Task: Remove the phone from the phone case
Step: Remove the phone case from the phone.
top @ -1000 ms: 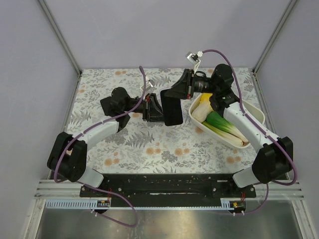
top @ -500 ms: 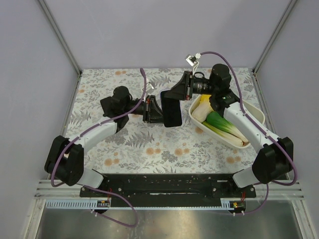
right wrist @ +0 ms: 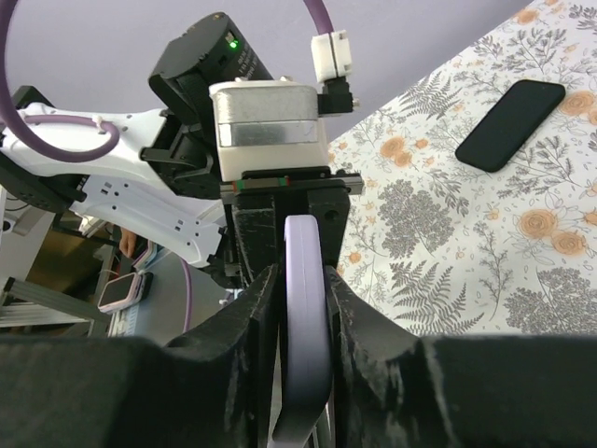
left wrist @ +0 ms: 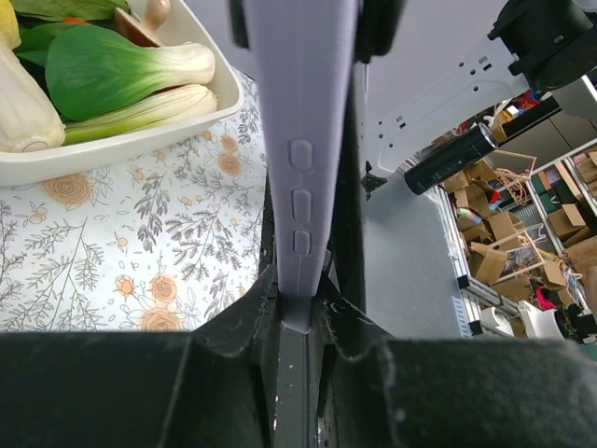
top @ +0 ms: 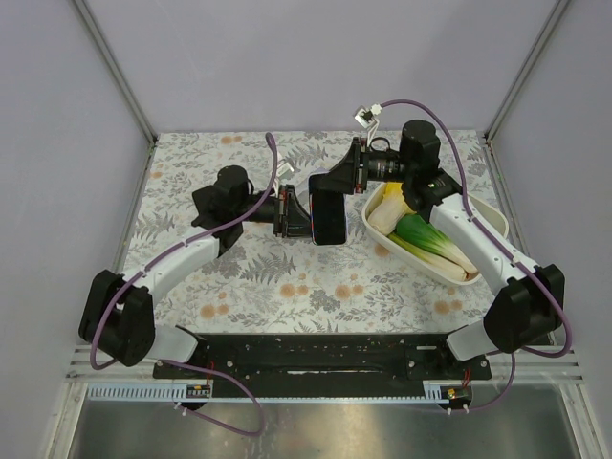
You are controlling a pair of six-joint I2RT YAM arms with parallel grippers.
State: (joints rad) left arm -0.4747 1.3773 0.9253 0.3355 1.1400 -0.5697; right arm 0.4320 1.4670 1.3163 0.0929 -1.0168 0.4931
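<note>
Gripping lilac silicone phone case (left wrist: 303,140) edge-on above floral table (top: 287,282), my left tool (left wrist: 298,313) and right tool (right wrist: 304,280) pinching narrow on opposite ends. Black phone (top: 323,218) seemingly sitting inside. I am judging separation step in hand; next move is calling for one end anchored, other peeling rim off.

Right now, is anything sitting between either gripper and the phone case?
Nothing visible does. The left gripper and the right gripper are each clamped directly on the lavender phone case, one at each end, facing each other. The vegetable dish sits off to the right, clear of the case.
</note>
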